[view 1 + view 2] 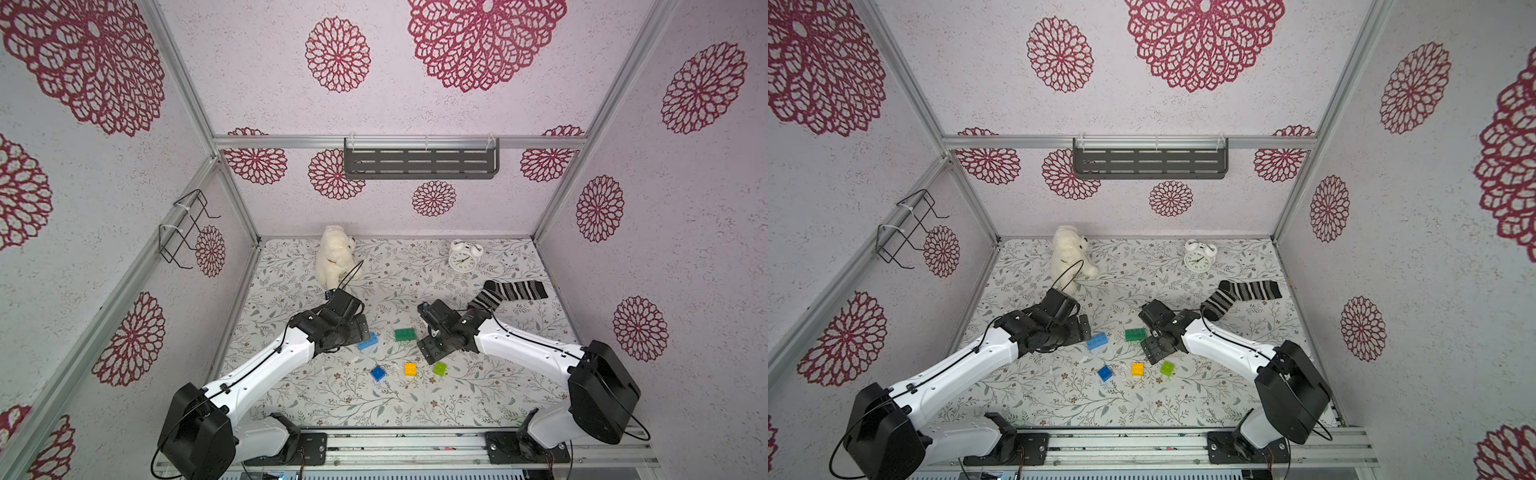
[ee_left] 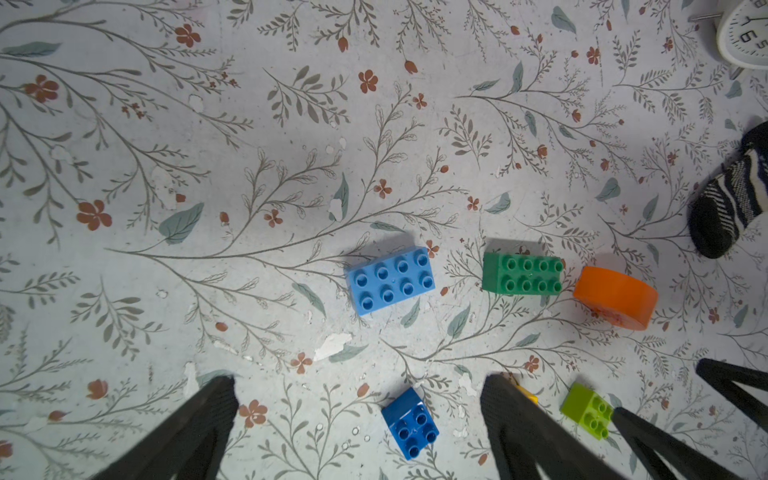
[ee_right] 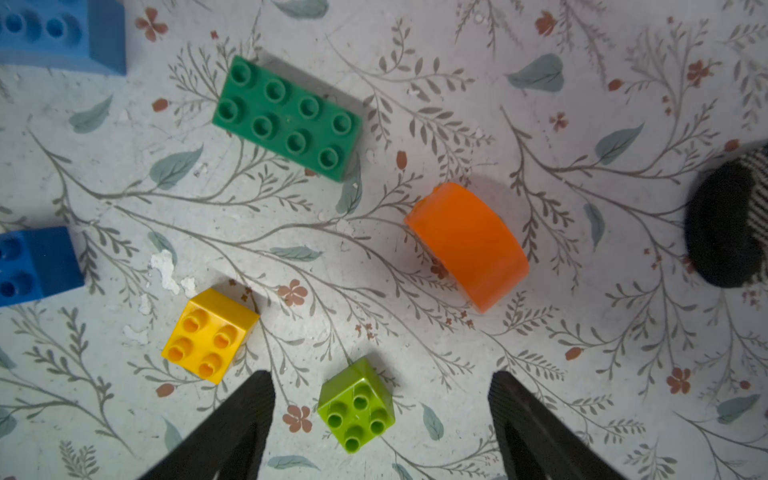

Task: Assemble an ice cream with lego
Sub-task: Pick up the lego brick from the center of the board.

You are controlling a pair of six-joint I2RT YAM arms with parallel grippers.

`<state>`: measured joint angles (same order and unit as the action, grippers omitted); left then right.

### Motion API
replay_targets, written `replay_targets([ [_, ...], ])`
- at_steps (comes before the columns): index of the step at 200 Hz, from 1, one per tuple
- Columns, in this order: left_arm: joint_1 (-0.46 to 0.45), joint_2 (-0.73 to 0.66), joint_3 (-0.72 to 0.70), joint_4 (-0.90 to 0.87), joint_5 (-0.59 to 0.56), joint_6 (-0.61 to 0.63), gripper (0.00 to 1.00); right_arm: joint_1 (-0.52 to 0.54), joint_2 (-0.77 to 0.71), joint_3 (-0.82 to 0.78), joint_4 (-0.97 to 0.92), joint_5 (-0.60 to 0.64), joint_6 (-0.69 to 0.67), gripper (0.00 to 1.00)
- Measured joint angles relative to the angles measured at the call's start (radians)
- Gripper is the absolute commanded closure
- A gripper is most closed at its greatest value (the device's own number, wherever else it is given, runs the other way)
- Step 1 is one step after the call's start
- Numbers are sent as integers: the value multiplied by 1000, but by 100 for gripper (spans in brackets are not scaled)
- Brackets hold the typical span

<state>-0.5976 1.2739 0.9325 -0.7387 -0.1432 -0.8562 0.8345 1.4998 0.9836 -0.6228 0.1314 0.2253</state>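
The lego lies as separate loose bricks on the floral mat, none stacked, so no ice cream is in view. The light-blue oblong (image 1: pixel 368 341) and green oblong (image 1: pixel 405 334) lie side by side, with the dark-blue (image 1: pixel 377 372), yellow (image 1: pixel 410 369) and lime (image 1: pixel 440 368) squares nearer the front. The orange half-round (image 3: pixel 467 245) rests beside the green oblong (image 3: pixel 286 118); my right arm hides it in both top views. My left gripper (image 2: pixel 359 382) hangs open above the dark-blue square (image 2: pixel 410 424). My right gripper (image 3: pixel 382 378) is open above the lime square (image 3: pixel 356 403).
A white plush bear (image 1: pixel 336 255) and a white alarm clock (image 1: pixel 463 257) stand at the back of the mat. A striped sock (image 1: pixel 511 293) lies behind my right arm. A grey shelf (image 1: pixel 419 164) hangs on the back wall, a wire rack (image 1: pixel 183 228) on the left wall.
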Motion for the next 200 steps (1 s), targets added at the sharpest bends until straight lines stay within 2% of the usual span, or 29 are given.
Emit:
replay_targets([
  [73,0,-12,9,24,64,26,3,1,-114,-82,63,-85,-232,9],
  [131,0,-37,10,23,70,9,3,2,-29,-66,72,-109,-313,10],
  [159,0,-37,10,23,67,-6,3,3,-13,-64,54,-106,-320,13],
  [200,0,-37,10,22,63,-12,3,7,-9,-64,16,-109,-320,23],
])
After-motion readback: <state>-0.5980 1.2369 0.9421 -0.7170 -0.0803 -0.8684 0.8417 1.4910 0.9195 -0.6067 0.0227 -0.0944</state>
